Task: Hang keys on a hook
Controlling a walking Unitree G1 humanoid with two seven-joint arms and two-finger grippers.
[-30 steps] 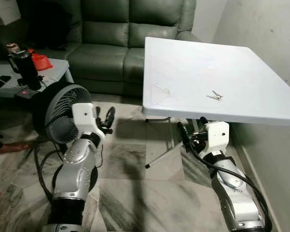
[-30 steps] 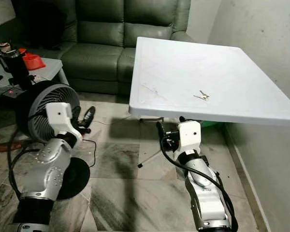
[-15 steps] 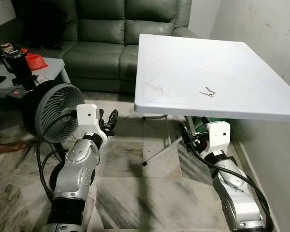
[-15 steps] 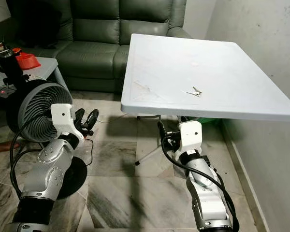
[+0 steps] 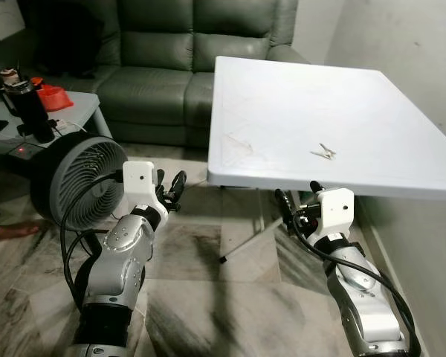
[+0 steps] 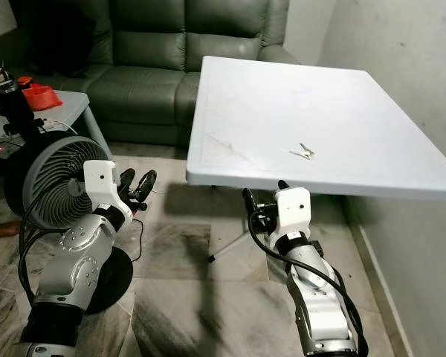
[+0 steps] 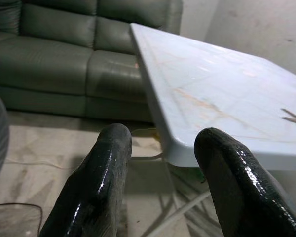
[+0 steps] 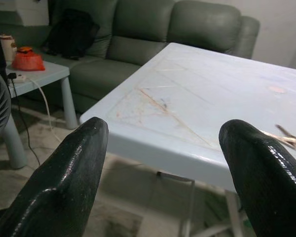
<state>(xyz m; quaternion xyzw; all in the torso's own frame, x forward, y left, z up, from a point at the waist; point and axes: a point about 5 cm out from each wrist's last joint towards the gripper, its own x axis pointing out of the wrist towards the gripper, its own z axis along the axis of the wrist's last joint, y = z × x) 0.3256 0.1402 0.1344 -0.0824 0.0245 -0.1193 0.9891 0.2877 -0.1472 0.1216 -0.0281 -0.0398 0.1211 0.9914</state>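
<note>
I'm closing in on the white desk (image 5: 282, 97) and this is the approach step, nothing picked up yet: the keys (image 5: 324, 152) are lying flat on the desk top, toward its near edge at about 6 o'clock from the desk's middle, well apart from both of my arms. My right pincer (image 5: 297, 199) is hanging just in front of the desk's near edge, higher than the desk top, with its fingers spread wide apart and empty, and in the right wrist view the keys (image 8: 286, 137) are glinting beyond the far finger. My left pincer (image 5: 169, 187) is riding low at 9 o'clock of the desk corner, beside the round fan (image 5: 78, 182), fingers also parted and holding nothing. No hook is in sight, so I'm judging the hanging is a long way off. Next move, as I'm reading it: moving the right pincer over the desk edge, reaching forward over the top and coming down on the keys, which are small and flat and may be slipping on that smooth surface. Against the frame a second ago, the whole view is shifting as I'm walking: the desk edge is sitting lower and nearer in the picture, the fan is showing fuller on my left, and both arms are keeping much the same raised pose.
</note>
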